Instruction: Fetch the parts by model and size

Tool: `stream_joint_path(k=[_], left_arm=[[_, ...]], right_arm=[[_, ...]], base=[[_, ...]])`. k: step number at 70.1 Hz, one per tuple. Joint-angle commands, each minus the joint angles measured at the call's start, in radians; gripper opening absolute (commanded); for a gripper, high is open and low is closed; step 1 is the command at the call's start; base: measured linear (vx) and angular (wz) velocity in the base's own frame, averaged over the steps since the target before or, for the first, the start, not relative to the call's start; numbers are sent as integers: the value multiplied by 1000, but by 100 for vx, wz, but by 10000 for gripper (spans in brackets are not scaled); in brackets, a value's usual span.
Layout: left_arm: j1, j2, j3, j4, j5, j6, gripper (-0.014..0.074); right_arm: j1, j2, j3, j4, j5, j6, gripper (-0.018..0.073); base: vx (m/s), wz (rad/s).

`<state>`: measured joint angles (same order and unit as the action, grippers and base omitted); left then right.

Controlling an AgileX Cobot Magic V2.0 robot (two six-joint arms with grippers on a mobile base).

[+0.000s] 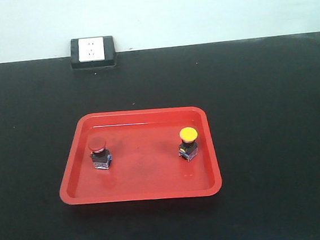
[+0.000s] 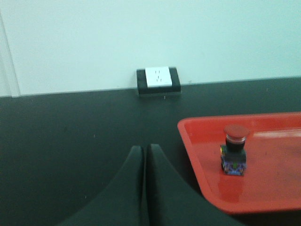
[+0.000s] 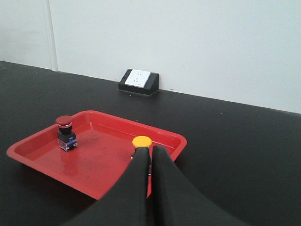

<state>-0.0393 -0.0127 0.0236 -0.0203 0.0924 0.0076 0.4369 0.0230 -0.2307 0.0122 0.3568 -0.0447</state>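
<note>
Both buttons in the tray, both claws clenched and empty.

Near us, the left claw (image 2: 143,155) and right claw (image 3: 151,157) hang pressed tight, holding nothing. Beyond, the red tray (image 1: 150,193) on the black tabletop (image 1: 273,115) holds the red button (image 1: 99,153) left, the yellow button (image 1: 188,143) right, upright, well apart. Fetching looks finished. Far back, a wall socket (image 1: 93,51).

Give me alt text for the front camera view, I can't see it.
A red tray sits on a black table, holding two upright push-button switches set apart: a red-capped one on the left and a yellow-capped one on the right. A wall socket sits at the table's far edge; no arms show.
</note>
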Motion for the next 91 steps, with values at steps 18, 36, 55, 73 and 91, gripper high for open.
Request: stream_joint_path(k=[18, 36, 55, 73, 91], left_arm=[[1, -13, -11, -4, -108, -16, -6], [1, -13, -11, -4, -105, -16, -6], [1, -13, -11, -4, -105, -16, -6], [1, -13, -11, -4, -105, -16, -6], [1, -13, -11, -4, -102, -16, -6]], right_arm=[[-2, 13, -27, -1, -74, -1, -10], [-2, 13, -27, -1, -74, -1, -10], [-2, 13, -27, -1, -74, -1, -10], [-2, 13, -27, -1, -74, -1, -10], [-126, 15, -24, -12, -83, -3, -10]], base=[[0, 0], [0, 0], [0, 0], [0, 0], [0, 0]])
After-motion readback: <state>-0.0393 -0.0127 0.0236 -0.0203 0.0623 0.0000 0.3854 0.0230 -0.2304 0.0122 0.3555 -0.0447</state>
